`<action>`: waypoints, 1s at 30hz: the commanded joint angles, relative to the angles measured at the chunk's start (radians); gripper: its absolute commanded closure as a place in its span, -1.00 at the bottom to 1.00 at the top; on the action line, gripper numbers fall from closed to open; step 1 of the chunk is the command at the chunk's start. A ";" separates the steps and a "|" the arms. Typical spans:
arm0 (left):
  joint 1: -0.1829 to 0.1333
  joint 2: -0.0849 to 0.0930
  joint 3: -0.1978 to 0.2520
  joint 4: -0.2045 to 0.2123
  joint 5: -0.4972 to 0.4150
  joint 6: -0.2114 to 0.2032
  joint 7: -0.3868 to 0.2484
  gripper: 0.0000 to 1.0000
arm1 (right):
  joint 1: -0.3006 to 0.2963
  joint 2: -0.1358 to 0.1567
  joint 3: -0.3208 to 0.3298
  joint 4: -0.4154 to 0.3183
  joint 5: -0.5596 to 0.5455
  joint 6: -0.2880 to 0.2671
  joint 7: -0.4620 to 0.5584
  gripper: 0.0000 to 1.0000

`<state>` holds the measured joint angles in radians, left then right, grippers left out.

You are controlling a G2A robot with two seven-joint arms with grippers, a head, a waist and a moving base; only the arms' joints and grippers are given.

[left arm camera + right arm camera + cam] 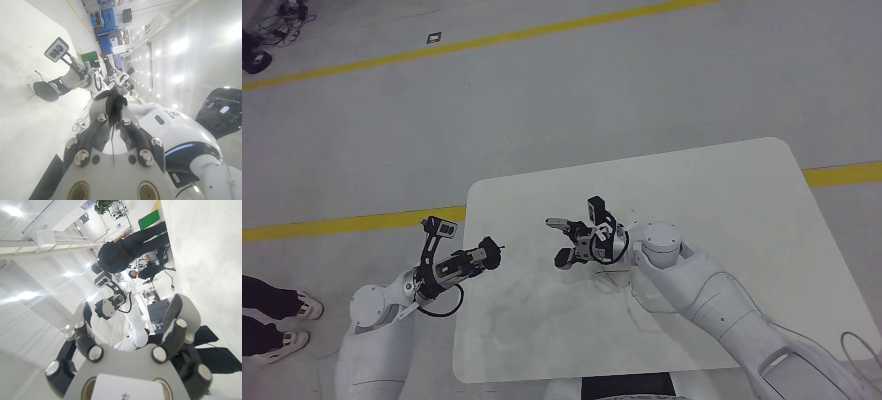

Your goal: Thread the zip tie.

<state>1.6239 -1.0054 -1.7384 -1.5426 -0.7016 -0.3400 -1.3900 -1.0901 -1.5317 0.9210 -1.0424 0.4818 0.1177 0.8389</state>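
Zip tie (112, 141): a thin black strip, held in your left gripper (114, 106). The two fingers of this gripper are drawn together on the strip, with hardly any gap between them. From the pinched tips the strip runs back along the slot between the fingers toward the palm plate. In the top view a short black end projects past the fingertips and points toward your other arm. Dark padding at the tips hides the grip point in the left wrist view, so you cannot tell there how much of the strip lies beyond them.

Your right gripper (557, 242) is spread wide, with its fingers well apart and nothing between them. It is over the white table (712, 190), toward the middle of the table's width, with its opening turned toward the left gripper. The left gripper is at the table's edge on your left side. The two grippers are near each other but apart, and the projecting end of the zip tie lies in the gap between them, short of the right gripper's fingers.
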 commanded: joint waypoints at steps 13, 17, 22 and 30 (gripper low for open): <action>0.000 0.000 0.000 0.000 0.000 0.000 0.000 1.00 | -0.003 0.088 0.064 -0.222 -0.460 0.222 -0.007 -1.00; 0.000 0.000 0.000 0.000 0.000 0.000 0.000 1.00 | 0.021 0.118 0.044 -0.255 -0.700 0.222 0.082 -1.00; 0.000 0.000 0.000 0.000 0.000 0.000 0.000 1.00 | 0.036 0.126 0.008 -0.303 -0.893 0.222 0.111 -1.00; 0.000 0.000 0.000 0.000 0.000 0.000 0.000 1.00 | 0.059 0.133 -0.034 -0.315 -1.032 0.198 0.115 -1.00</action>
<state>1.6239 -1.0054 -1.7384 -1.5426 -0.7016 -0.3400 -1.3900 -1.0444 -1.4017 0.9105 -1.3479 -0.4318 0.3300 0.9426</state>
